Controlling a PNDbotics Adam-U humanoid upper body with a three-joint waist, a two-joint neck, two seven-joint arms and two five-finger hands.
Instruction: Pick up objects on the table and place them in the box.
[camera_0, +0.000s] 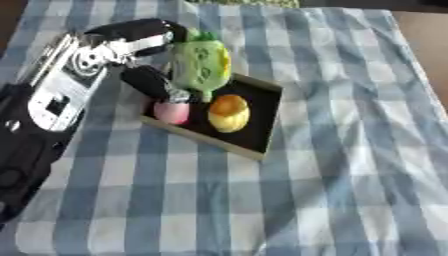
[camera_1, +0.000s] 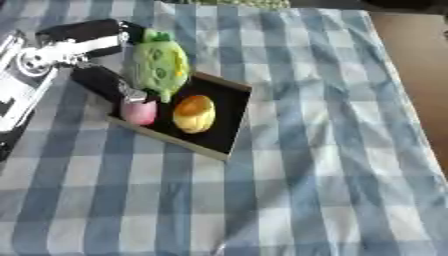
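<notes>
A shallow black box (camera_0: 254, 127) with a pale rim lies on the checked cloth left of centre. Inside it rest a yellow-orange round toy (camera_0: 228, 113) and a pink object (camera_0: 171, 113) at the left side. My left hand (camera_0: 144, 42) comes in from the left and is shut on a green plush toy (camera_0: 202, 65) with a yellow patch, holding it over the box's far left corner. Its fingers curl over the plush's top and its thumb (camera_0: 150, 81) reaches down beside the pink object. My right hand shows in neither view.
A blue and white checked cloth (camera_0: 332, 190) covers the table. Bare brown table (camera_1: 411, 60) shows along the right edge. My left forearm (camera_0: 52, 100), silver and black, fills the left side of the picture.
</notes>
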